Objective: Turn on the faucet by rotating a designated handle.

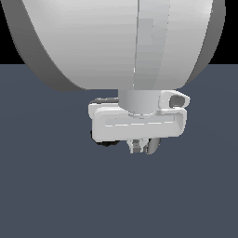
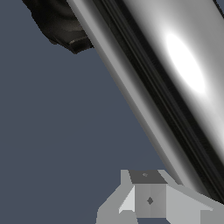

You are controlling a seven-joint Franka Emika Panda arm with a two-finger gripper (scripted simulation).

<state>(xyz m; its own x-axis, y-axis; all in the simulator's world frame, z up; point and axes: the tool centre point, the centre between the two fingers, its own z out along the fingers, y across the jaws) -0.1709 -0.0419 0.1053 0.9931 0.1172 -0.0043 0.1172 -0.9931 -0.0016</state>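
The handle (image 2: 175,74) is a shiny silver bar that fills much of the wrist view and runs diagonally, very close to the camera. The faucet's black lobed base (image 2: 61,26) shows at one end of it. My gripper (image 2: 148,201) is shut with nothing between its fingers, and its tips sit right beside the bar. In the exterior view the white hand hides most of the faucet (image 1: 106,143); only black bits stick out at the hand's left edge. There the gripper (image 1: 138,148) points down, and a grey curved piece, probably the handle, shows just to the right of its fingertips.
The robot's large white arm link (image 1: 116,42) fills the upper half of the exterior view. A flat dark blue-grey floor (image 1: 56,195) lies under everything.
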